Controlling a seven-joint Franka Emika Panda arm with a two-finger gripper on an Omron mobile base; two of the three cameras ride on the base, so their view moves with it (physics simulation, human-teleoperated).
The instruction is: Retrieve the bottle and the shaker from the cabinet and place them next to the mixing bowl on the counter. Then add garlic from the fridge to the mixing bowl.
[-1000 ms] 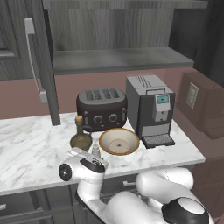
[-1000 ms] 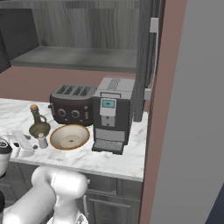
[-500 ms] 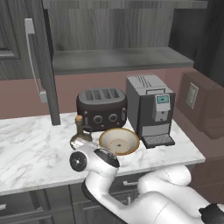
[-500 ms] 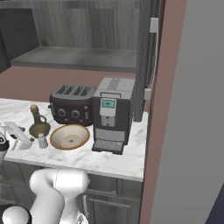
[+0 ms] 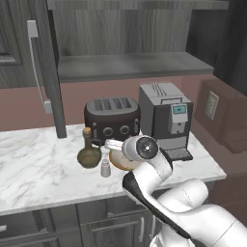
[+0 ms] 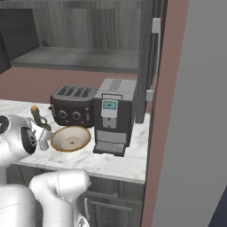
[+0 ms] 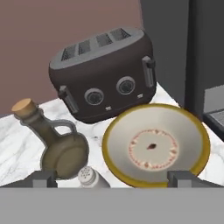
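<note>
The claw [image 7: 111, 179] is seen nearest of all in the hand view, its two dark tips [image 7: 43, 178] set far apart with nothing between them: wide and empty. Just beyond the tips, the bowl [image 7: 155, 144] is met first, lying ahead and a little toward the right tip, its yellow rim tilted toward the camera and its inside bare. No garlic is seen in it.

To the left of the bowl, the shaker [image 7: 91, 176] is found, small and white, close against the bowl's rim and upright. Beside the shaker and also left of the bowl, the bottle [image 7: 57, 144] is stood, corked neck up, its round body nearly touching the shaker. Both are already set on the counter [image 5: 43, 169] next to the bowl, so the first part of the task is judged done.

Behind the bowl, the toaster [image 7: 103, 72] is placed, and to the bowl's right the coffee machine [image 5: 164, 116] is seen. Behind and above the bowl, the cabinet shelf [image 5: 130, 65] is left bare.

The garlic is still wanted, and it is judged to lie away from the bowl altogether, in a fridge; the claw is pointed at the bowl, the wrong way for that fetch.
</note>
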